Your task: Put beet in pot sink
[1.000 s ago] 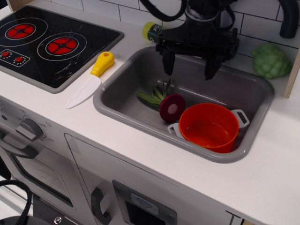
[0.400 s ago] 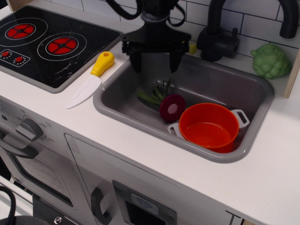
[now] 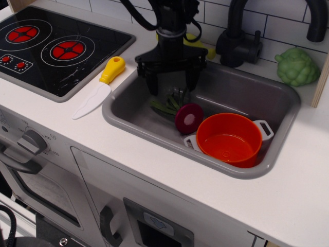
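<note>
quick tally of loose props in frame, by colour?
Maroon: 1, the beet
Orange: 1, the pot
Pale green: 1, the bumpy toy vegetable
Yellow and white: 1, the toy knife
Yellow: 1, the item behind the sink
Total: at least 5

Sink [image 3: 128,110]: left floor bare | beet [image 3: 188,118] touching pot [image 3: 229,139], which fills right end | gripper [image 3: 171,87], fingers spread, straddles beet leaves | faucet [image 3: 239,38] blocks back rim
</note>
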### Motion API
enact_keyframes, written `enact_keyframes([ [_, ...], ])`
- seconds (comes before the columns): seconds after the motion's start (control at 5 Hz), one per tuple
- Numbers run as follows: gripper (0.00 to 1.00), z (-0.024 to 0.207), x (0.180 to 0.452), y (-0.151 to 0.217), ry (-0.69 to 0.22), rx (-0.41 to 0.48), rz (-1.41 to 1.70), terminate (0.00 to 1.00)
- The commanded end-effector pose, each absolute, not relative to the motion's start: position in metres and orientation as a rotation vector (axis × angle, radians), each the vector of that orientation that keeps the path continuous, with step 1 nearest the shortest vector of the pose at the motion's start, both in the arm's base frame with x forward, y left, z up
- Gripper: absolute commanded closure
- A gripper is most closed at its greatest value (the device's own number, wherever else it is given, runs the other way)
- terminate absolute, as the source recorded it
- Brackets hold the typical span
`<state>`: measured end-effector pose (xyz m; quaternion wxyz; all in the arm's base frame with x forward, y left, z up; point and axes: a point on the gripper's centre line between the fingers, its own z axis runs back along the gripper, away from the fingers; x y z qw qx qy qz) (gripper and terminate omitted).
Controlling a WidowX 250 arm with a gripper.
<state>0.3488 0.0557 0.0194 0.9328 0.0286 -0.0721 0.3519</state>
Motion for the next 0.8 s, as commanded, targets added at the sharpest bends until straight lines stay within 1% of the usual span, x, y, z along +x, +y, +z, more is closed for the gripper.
enact_keyframes([
  [0.0, 0.00, 0.016, 0.356, 0.054, -0.164, 0.038, 0.795, 0.00],
  [0.2, 0.00, 0.006, 0.355, 0.051, -0.137, 0.057, 0.829, 0.00],
  [0.4, 0.00, -0.002, 0.360, 0.051, -0.130, 0.087, 0.848, 0.00],
  [0.6, 1.00, -0.005, 0.362, 0.051, -0.174, 0.063, 0.825, 0.00],
])
